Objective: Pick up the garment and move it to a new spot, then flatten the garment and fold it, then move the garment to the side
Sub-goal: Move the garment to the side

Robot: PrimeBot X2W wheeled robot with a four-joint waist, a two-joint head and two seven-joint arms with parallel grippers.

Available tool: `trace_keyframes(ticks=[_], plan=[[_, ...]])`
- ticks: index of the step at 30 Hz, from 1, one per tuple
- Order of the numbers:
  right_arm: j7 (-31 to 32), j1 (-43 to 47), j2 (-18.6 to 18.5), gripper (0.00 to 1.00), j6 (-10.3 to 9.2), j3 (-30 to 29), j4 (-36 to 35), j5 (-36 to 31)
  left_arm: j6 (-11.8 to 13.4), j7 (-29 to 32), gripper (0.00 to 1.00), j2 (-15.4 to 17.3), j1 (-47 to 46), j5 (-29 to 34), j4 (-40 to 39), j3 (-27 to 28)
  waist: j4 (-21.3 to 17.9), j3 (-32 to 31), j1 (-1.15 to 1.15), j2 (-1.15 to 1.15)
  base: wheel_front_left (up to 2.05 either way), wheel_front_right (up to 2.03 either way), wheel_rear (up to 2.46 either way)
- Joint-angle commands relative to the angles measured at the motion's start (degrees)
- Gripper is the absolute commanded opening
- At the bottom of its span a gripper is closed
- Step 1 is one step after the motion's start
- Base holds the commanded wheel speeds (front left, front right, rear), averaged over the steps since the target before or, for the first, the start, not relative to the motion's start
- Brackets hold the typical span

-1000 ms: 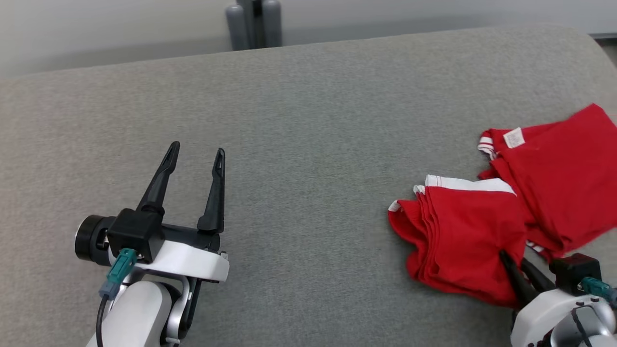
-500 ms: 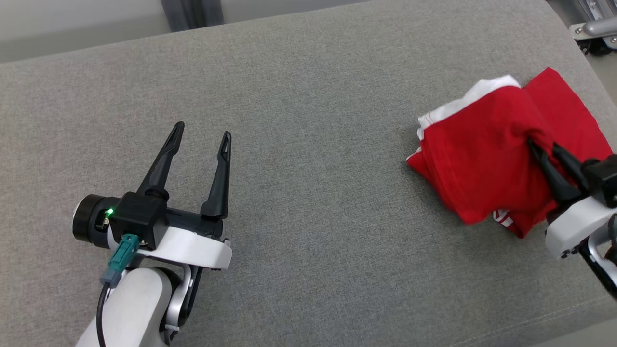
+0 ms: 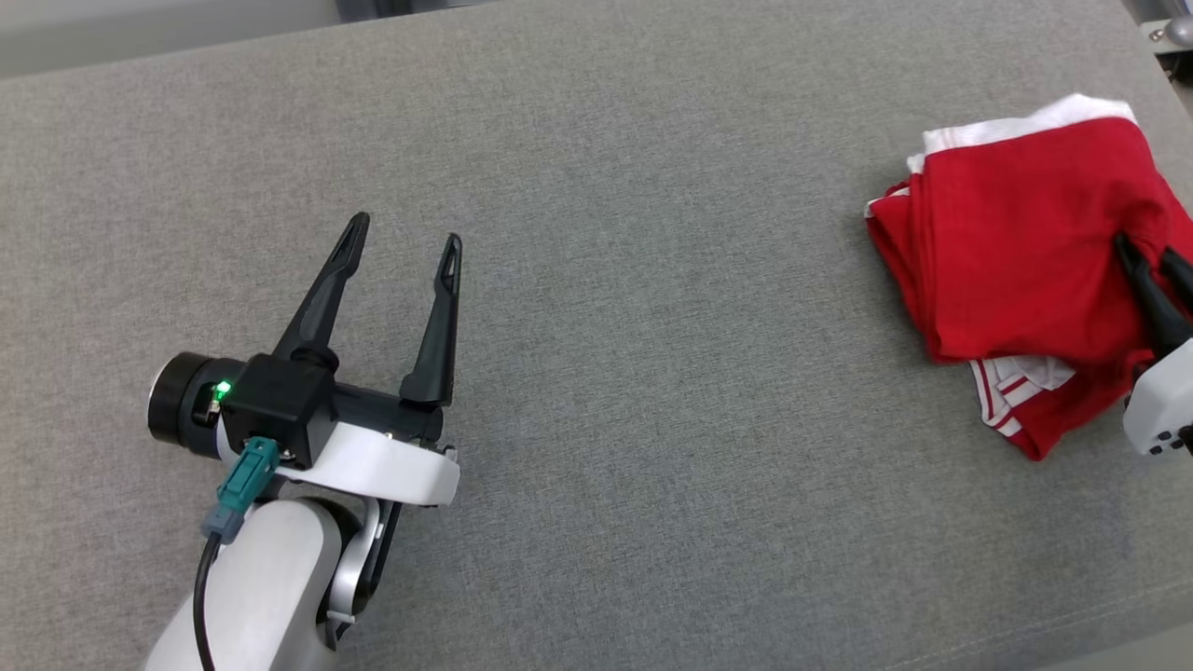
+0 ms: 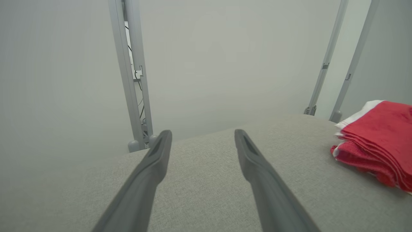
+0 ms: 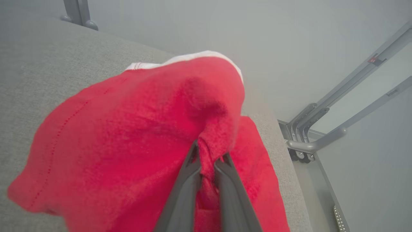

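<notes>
Jaws of the right gripper (image 3: 1146, 252) (image 5: 209, 151) are standing nearly closed, pinching a raised ridge of the red garment (image 3: 1016, 252) (image 5: 128, 129) between the fingers. Cloth is bunching upward at the grip point. Bulk of the garment is in stacked folds over another folded red garment on the grey fabric-covered counter (image 3: 652, 326), close to its right edge and toward the far right corner. White trim is showing along the garment's far edge, and a white-striped band is sticking out on its near side. Jaws of the left gripper (image 3: 405, 230) (image 4: 202, 133) are standing wide apart and holding nothing. That gripper is hovering over bare counter on the left, well apart from the garment (image 4: 379, 129).
</notes>
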Motion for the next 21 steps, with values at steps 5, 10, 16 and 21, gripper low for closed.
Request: trace_keyframes(ticks=[5,10,16,21], plan=[[-0.23,-4.29,-0.45,0.1,-0.04,2.58,10.29,-0.44,-0.43,-0.39,1.0,-0.25,-2.09,-0.04,0.45,-0.34,1.0,0.72,0.0,0.0,0.0,0.0,0.0],[-3.1,-7.77,1.1,1.0,-0.04,0.44,18.39,-2.9,-0.31,-0.84,1.0,-0.47,-2.21,-0.34,0.92,-0.36,1.8,0.7,0.0,0.0,0.0,0.0,0.0],[-5.53,-10.28,3.65,1.0,-0.04,-4.56,26.5,-6.74,-0.32,-1.35,1.0,-0.79,-2.08,-0.85,1.57,-0.37,2.57,0.13,0.0,0.0,0.0,0.0,0.0],[-7.16,-7.76,6.87,1.0,-0.04,-10.54,25.19,-6.2,0.0,-1.75,1.0,-0.73,-0.51,-1.4,2.53,-0.12,2.51,-2.0,0.0,0.0,0.0,0.0,0.0]])
